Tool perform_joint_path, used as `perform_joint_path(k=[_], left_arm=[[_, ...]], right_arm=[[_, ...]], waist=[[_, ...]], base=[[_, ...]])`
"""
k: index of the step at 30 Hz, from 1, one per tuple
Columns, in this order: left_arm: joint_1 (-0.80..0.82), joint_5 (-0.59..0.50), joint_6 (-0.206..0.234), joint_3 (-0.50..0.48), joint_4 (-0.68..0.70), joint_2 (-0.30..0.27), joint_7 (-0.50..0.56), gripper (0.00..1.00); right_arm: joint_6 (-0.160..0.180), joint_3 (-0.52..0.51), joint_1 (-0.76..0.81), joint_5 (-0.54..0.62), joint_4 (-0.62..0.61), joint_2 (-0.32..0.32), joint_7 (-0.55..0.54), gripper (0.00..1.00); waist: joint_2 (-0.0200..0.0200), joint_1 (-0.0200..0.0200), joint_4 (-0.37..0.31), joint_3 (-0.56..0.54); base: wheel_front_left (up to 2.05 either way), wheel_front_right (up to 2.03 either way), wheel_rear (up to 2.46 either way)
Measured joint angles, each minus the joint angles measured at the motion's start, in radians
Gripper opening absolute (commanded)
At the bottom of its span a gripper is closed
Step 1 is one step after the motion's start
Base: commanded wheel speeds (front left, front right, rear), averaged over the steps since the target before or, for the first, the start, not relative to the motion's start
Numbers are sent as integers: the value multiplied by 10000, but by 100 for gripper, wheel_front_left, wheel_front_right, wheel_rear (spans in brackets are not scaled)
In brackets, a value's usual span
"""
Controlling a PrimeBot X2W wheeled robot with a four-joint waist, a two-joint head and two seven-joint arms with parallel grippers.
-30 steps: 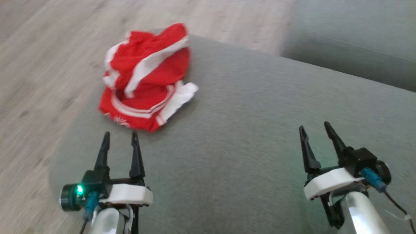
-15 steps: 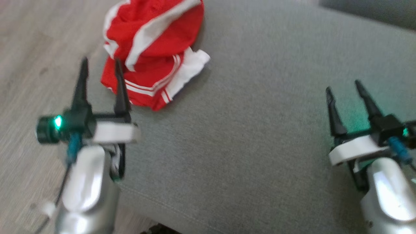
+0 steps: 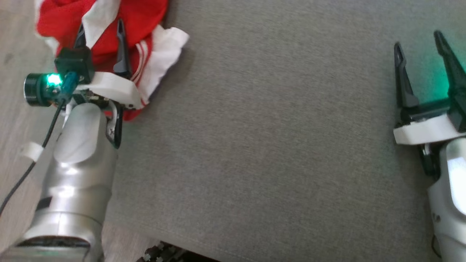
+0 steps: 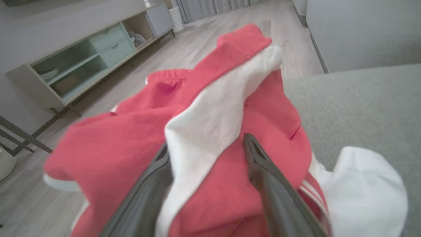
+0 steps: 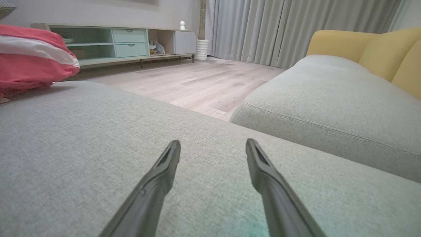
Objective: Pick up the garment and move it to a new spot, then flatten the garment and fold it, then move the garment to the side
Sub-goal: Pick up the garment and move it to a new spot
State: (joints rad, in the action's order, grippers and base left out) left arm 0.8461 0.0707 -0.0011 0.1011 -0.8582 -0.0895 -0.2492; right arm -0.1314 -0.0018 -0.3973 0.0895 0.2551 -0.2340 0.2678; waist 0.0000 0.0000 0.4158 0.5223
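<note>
1. At the far left corner of the grey sofa cushion [image 3: 273,127], right by the edge above the floor [image 3: 11,91], sits the garment [image 3: 142,18]. It's a crumpled red and white heap.
2. The left gripper [image 3: 100,29] is right on it, fingers [image 4: 263,171] spread, one on each side of a raised white band [image 4: 204,131]. Nothing is pinched yet.
3. The right gripper [image 3: 417,39] is spread and empty too, over bare cushion well apart from the garment.
4. Biggest worry, imo: closing on just that top fold. It could catch only one thin layer, so the rest would dangle or slip out on the lift.
5. The heap is also really close to the cushion edge. Pushing down or outward while closing could shove it off onto the floor.
6. It's so bunched up that a bad grab probably drags it across still wadded, which makes flattening harder.
7. As for containers, there's a low cabinet [image 5: 98,36] across the room with drawers and open shelves. One open compartment has something small in it [image 5: 154,47], too blurry to identify. It's nowhere near the action.
</note>
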Motion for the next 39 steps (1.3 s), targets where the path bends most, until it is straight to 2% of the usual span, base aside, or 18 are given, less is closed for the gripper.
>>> perform_joint_path(k=[2,3,4,7,9,14,19,22,23,28,32,39], left_arm=[[222,-36,10,54,-610,-92,17,100],[316,-42,15,50,-832,-132,15,36],[384,-44,15,52,-965,-190,13,0],[569,-96,67,73,-1024,-299,-10,0],[612,-138,63,207,-219,-303,-21,0],[761,-59,-617,276,1896,-456,-35,0],[1125,-115,-943,665,3218,-936,-77,0],[1592,-203,-1118,1145,3787,-1007,-63,0],[1592,-203,-1118,1145,3787,-1007,-63,0],[2401,148,-1237,1967,4711,-1034,514,0],[2819,880,-1312,2543,5265,-965,821,0],[2718,1944,-1312,2924,5223,-849,1110,0]], right_arm=[[0,33,-112,0,-82,25,25,100],[0,52,-178,0,-109,33,36,100],[0,65,-249,-2,-115,54,36,100],[0,71,-407,-2,-115,188,36,100],[0,0,-448,-2,0,332,36,100],[0,-115,-387,-33,435,662,-10,100],[0,-71,-17,-232,640,1285,-54,100],[0,0,54,-401,656,1536,-54,100],[0,0,54,-401,656,1536,-54,100],[0,209,134,-826,635,1684,-54,100],[0,412,427,-1737,575,1718,-54,100],[0,451,575,-2282,537,1732,-56,100]], waist=[[0,0,-169,135],[0,0,-254,187],[0,0,-334,228],[0,1,-543,272],[0,2,-668,143],[0,2,-978,-322],[0,0,-1671,-919],[0,0,-2261,-1288],[0,0,-2261,-1288],[0,-1,-3477,-1875],[0,-2,-4567,-2284],[0,-2,-6246,-2788]], base=[[0,0,0],[0,0,0],[0,0,0],[0,0,0],[0,0,0],[0,0,0],[0,0,0],[0,0,0],[0,0,0],[0,0,0],[0,0,0],[0,0,0]])
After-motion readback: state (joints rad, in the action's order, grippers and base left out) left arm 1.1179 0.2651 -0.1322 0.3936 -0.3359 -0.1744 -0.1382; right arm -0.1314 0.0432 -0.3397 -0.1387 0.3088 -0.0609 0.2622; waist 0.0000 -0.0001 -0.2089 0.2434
